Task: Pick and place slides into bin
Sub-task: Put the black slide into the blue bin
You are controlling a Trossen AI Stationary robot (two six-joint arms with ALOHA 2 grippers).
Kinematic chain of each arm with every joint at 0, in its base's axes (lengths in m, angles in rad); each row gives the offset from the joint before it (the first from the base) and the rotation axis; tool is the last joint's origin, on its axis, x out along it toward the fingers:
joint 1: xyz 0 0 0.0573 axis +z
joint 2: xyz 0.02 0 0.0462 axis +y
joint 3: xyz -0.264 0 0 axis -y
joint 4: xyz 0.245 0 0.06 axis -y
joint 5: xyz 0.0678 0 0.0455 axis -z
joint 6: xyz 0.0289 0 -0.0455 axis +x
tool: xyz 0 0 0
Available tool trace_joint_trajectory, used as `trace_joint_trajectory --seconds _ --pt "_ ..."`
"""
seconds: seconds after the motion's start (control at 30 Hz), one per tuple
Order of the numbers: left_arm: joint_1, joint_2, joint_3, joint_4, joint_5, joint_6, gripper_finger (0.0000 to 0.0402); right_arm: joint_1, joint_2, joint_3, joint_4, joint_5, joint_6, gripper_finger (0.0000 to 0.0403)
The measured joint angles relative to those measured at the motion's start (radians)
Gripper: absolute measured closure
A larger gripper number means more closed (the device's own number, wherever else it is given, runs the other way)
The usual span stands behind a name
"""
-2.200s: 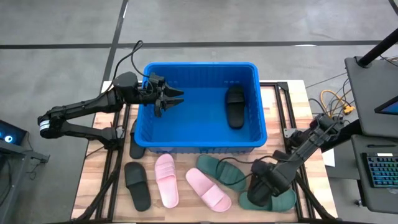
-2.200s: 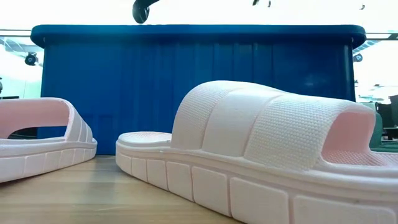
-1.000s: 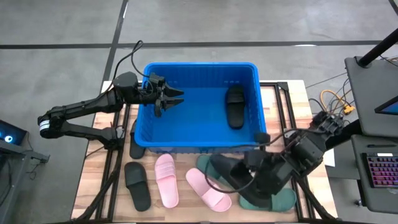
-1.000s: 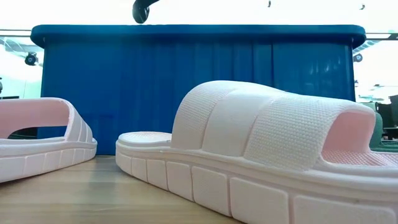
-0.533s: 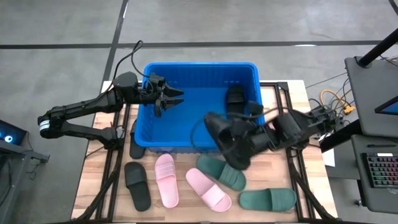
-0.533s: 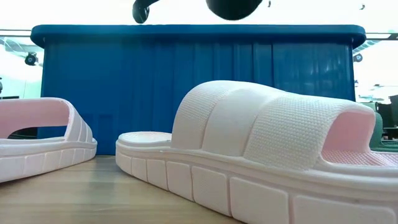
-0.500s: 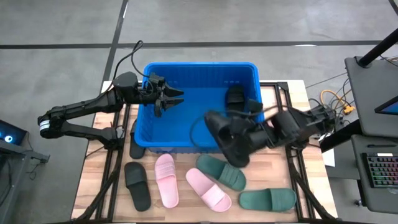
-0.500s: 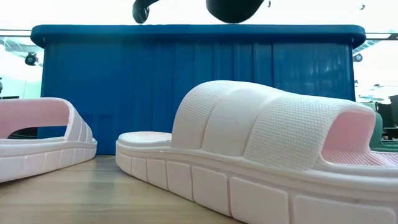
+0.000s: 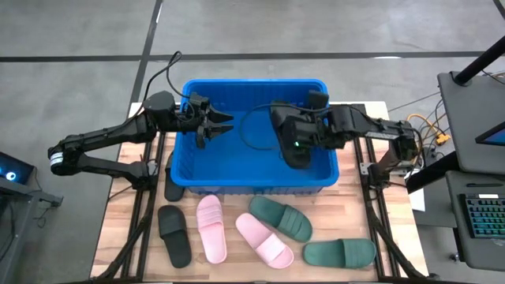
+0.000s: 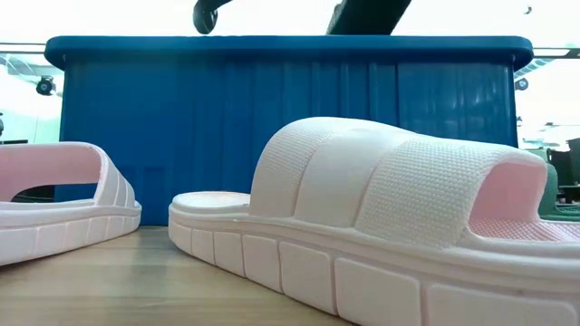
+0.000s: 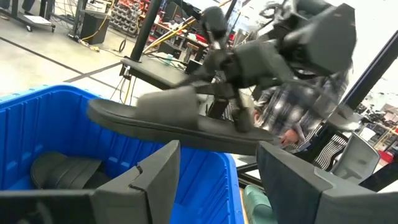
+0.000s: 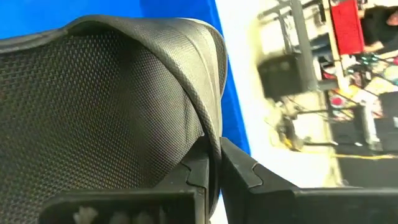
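Observation:
The blue bin (image 9: 252, 183) stands mid-table with one black slide (image 11: 59, 169) lying on its floor. My right gripper (image 9: 309, 134) is shut on a second black slide (image 9: 289, 140), which hangs over the bin's right half. My left gripper (image 9: 218, 125) stays open and level above the bin's left side, with nothing between its fingers (image 11: 155, 180). On the near part of the table lie two pink slides (image 9: 211, 227) (image 9: 265, 241), two green slides (image 9: 282, 218) (image 9: 339, 252) and a black slide (image 9: 174, 235). My right gripper pinches the edge of the slide's wide strap (image 12: 211, 140) between its two fingers (image 12: 198, 169). It comes from the table's right side, slanting down. The slide (image 11: 161, 121) hangs clear above the bin, nearly level, sole down.
Another black slide (image 9: 171, 186) lies half hidden beside the bin's near left corner. In the low view the pink slides (image 10: 362, 226) stand in front of the bin's near wall (image 10: 217, 127). A person (image 11: 292, 118) shows beyond the table's right side.
My right gripper has swung from the table's near right corner toward the far edge. It carried the black slide over the bin's near wall to above the bin's right half. The gripper and slide turned about on the way.

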Motion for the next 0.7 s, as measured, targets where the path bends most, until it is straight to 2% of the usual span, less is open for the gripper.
trace_joint_trajectory --seconds 0.23,0.37,0.53,0.7 --pt "0.0 0.0 0.0 0.0 0.0 0.001 0.0205 -0.139 0.0 -0.077 0.02 0.0 -0.092 0.039" --pt "0.0 0.0 0.0 0.0 0.0 0.001 0.0205 -0.207 0.0 -0.155 0.115 -0.007 -0.148 0.039" --pt "0.0 0.0 0.0 0.0 0.0 0.002 0.0205 -0.261 0.0 -0.268 0.232 -0.008 -0.195 0.039" --pt "0.0 0.0 0.0 0.0 0.0 0.002 0.0205 -0.295 0.001 -0.384 0.275 -0.008 -0.203 0.039"
